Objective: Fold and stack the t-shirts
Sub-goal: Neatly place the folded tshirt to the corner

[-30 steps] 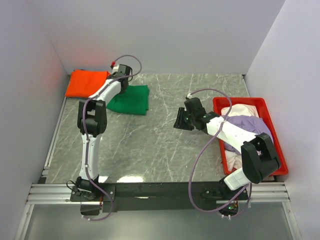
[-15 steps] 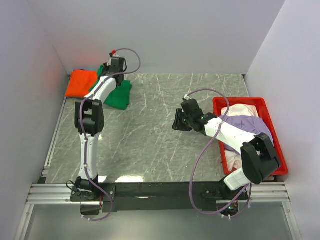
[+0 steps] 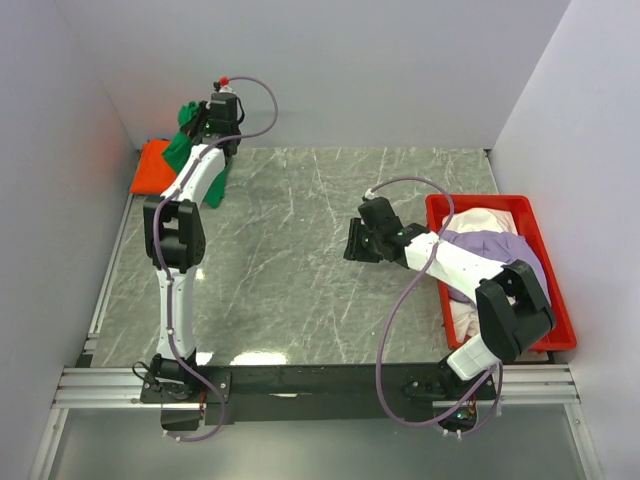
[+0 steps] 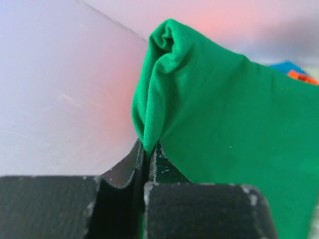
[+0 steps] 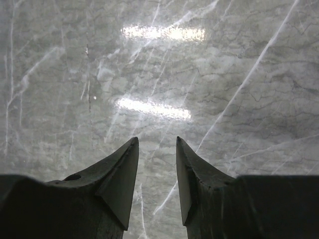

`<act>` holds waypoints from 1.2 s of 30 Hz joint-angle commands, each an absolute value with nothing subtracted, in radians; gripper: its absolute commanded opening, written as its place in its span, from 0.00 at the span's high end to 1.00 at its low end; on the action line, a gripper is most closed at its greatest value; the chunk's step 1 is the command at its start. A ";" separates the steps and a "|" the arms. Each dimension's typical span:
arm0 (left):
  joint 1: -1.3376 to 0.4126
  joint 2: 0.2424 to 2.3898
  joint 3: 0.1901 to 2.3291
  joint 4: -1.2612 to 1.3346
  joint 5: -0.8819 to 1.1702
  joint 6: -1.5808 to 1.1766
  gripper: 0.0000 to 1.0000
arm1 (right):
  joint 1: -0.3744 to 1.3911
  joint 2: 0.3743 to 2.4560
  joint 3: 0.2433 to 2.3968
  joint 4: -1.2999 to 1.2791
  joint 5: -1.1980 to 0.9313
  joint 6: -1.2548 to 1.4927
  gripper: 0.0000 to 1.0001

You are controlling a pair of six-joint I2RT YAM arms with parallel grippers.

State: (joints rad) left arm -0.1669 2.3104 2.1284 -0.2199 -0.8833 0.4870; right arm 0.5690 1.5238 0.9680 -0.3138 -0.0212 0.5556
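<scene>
My left gripper [image 3: 192, 120] is at the far left corner, shut on a fold of the green t-shirt [image 3: 183, 145], which hangs lifted over the orange t-shirt [image 3: 152, 167]. In the left wrist view the green t-shirt [image 4: 224, 124] is pinched between the closed fingers [image 4: 134, 162], and bits of blue and orange cloth show at the right edge. My right gripper [image 3: 356, 240] is open and empty above the marble table [image 3: 290, 270]; it also shows in the right wrist view [image 5: 157, 142]. Lilac [image 3: 490, 245] and white [image 3: 480, 217] t-shirts lie in the red tray [image 3: 560, 300].
White walls close the back and both sides. The red tray stands at the right edge of the table. A black rail runs along the near edge with both arm bases on it.
My left gripper has lifted the green t-shirt off the table and carried it left and back, over the orange t-shirt. My right gripper has barely moved.
</scene>
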 commanded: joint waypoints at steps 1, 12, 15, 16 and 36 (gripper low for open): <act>-0.160 2.250 2.204 -0.150 -0.871 0.549 1.00 | 0.581 1.520 1.022 -0.313 -0.002 0.541 0.57; -0.153 2.180 2.183 -0.159 -0.782 0.552 1.00 | 0.589 1.532 1.048 -0.324 0.025 0.537 0.58; -0.153 2.157 2.177 -0.167 -0.766 0.540 1.00 | 0.591 1.534 1.049 -0.325 0.029 0.538 0.58; -0.153 2.149 2.175 -0.176 -0.759 0.535 1.00 | 0.592 1.534 1.049 -0.322 0.029 0.538 0.59; -0.155 2.132 2.132 -0.160 -0.739 0.532 0.99 | 0.597 1.557 1.051 -0.325 0.035 0.531 0.60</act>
